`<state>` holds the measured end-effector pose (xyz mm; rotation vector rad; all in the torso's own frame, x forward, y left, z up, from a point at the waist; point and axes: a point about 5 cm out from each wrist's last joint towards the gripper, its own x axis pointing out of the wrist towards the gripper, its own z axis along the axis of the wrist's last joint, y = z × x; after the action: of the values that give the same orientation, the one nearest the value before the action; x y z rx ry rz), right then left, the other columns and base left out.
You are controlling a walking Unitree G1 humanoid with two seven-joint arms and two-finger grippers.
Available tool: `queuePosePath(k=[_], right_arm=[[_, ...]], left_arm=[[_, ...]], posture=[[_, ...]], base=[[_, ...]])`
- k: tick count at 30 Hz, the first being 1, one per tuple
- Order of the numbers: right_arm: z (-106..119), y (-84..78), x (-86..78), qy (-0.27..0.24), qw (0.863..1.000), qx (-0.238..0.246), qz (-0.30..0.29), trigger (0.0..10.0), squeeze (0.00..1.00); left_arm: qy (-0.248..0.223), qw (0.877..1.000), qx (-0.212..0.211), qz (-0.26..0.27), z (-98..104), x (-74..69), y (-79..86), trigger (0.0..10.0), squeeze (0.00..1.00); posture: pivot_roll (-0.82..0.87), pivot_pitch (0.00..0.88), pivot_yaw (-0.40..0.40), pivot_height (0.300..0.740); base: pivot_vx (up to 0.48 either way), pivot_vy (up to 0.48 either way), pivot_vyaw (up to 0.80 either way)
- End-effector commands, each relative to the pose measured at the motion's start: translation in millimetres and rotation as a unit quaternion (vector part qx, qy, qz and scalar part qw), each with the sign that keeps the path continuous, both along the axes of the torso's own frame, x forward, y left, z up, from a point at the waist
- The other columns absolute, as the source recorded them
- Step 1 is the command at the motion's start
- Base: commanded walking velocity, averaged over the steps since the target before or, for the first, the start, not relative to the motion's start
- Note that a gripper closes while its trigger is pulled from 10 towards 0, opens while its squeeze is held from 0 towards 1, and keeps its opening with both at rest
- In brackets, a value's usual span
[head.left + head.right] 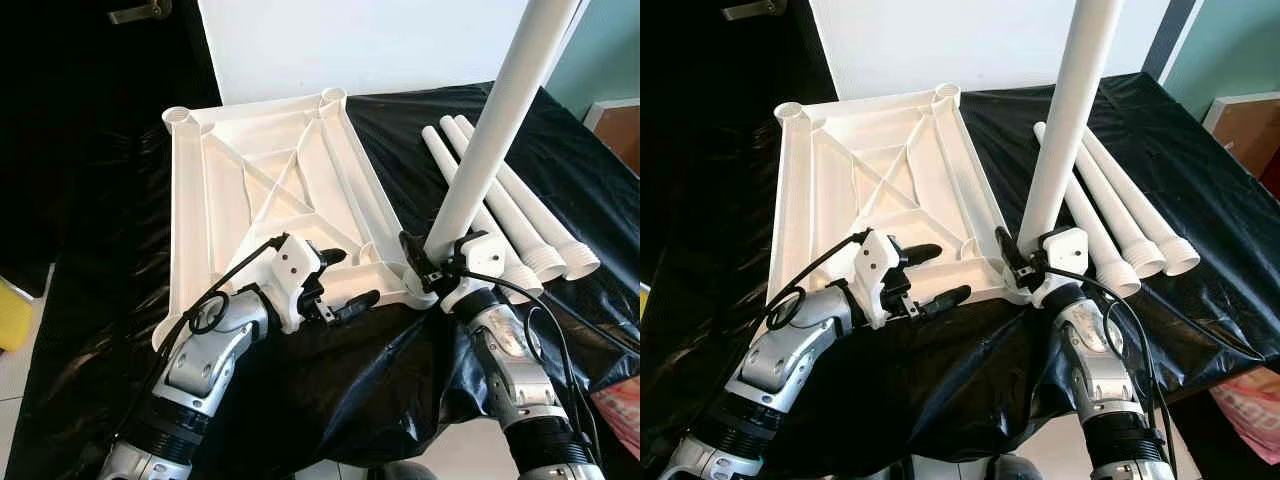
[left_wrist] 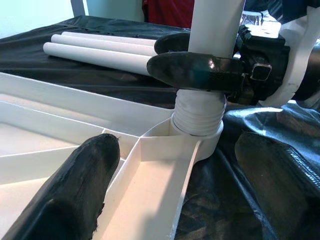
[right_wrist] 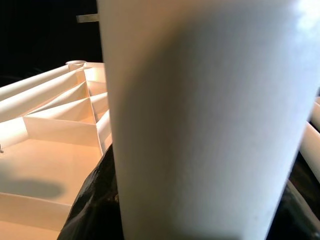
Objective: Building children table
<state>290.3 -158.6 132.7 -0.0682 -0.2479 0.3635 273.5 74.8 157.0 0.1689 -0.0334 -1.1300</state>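
A white plastic tabletop (image 1: 270,180) lies upside down on black sheeting, its ribs facing up. A white leg tube (image 1: 495,130) stands upright with its threaded end in the near right corner socket (image 2: 197,135). My right gripper (image 1: 425,262) is shut on the tube just above the socket. My left gripper (image 1: 345,280) is open at the tabletop's near edge, one finger (image 2: 75,195) over the ribs and the other outside the rim. Three more leg tubes (image 1: 520,220) lie side by side to the right of the tabletop.
Black sheeting (image 1: 400,370) covers the work surface and hangs over the near edge. A white wall (image 1: 380,40) stands behind. Empty sockets show at the far corners (image 1: 178,116). A pink object (image 1: 618,405) lies low at the right, a yellow one (image 1: 12,315) at the left.
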Motion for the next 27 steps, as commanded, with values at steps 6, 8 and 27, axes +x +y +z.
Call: queuePosePath(k=[6, 8, 27], right_arm=[[-27.5, -8.4, -11.8, 0.046, 0.997, 0.014, -0.056, 10.0, 0.0], [-25.8, -8.9, -12.4, 0.038, 0.997, 0.017, -0.06, 10.0, 0.0], [-29.9, -3.2, -20.1, 0.025, 0.992, 0.006, -0.123, 10.0, 0.0]], left_arm=[[0.003, 1.0, -0.002, 0.009, -1.2, -1.3, 2.2, 10.0, 0.0], [0.003, 1.0, -0.002, 0.009, -1.1, -1.3, 2.3, 10.0, 0.0], [0.001, 1.0, -0.004, 0.01, 0.6, 0.9, 2.1, 10.0, 0.0]], posture=[[-0.03, 0.126, -0.005, 0.74], [-0.03, 0.126, -0.005, 0.74], [-0.03, 0.119, -0.002, 0.74]], base=[[0.0, 0.0, 0.0], [0.0, 0.0, 0.0], [0.0, 0.0, 0.0]])
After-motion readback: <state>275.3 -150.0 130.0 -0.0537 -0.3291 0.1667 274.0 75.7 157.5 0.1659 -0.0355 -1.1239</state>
